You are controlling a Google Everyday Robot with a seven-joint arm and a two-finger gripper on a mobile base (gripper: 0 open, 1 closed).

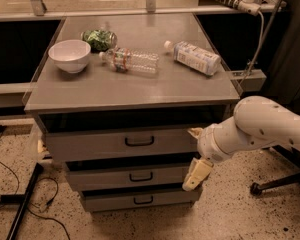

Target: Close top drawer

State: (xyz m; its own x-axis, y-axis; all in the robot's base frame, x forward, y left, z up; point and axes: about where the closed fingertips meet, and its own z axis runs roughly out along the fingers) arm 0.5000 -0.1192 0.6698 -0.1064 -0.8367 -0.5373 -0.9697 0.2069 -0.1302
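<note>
The top drawer [90, 145] is a wide grey drawer with a flat front and a centred black loop handle [139, 141]. It stands slightly out from the cabinet, with a dark gap showing above its front. My gripper [196, 153] is at the right end of the drawer front, touching it. Its cream fingers are spread, one at the front's top edge [194, 132] and one hanging lower [197, 174]. They hold nothing. My white arm [270, 124] reaches in from the right.
Two lower drawer fronts [130, 176] [140, 200] sit below. On the cabinet top [90, 91] are a white bowl [70, 55], a green can [99, 38], a clear bottle [132, 60] and a white bottle [195, 57]. Cables [20, 199] lie at the left, and a chair base [275, 184] stands at the right.
</note>
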